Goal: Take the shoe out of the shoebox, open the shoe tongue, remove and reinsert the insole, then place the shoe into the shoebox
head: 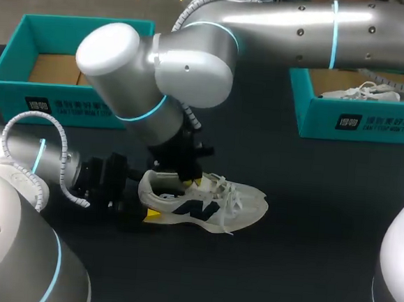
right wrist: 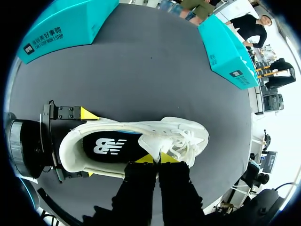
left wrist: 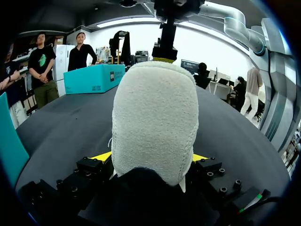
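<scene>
A white sneaker [head: 212, 204] lies on its sole on the black table, toe to the right. My left gripper [head: 146, 202] has the heel [left wrist: 155, 117] between its wide-set fingers, a yellow tip pressed on each side. My right arm reaches across from the right, and its gripper [right wrist: 156, 158] comes down on the shoe's opening. It is shut, its tips pinched on the edge of the tongue [right wrist: 153, 141] just behind the laces. The black insole [right wrist: 106, 146] with a white logo lies inside the shoe.
An open teal shoebox [head: 66, 102] stands at the back left. A second teal box [head: 361, 125] at the back right holds another white shoe [head: 361, 90]. Bare black table lies in front of and to the right of the sneaker.
</scene>
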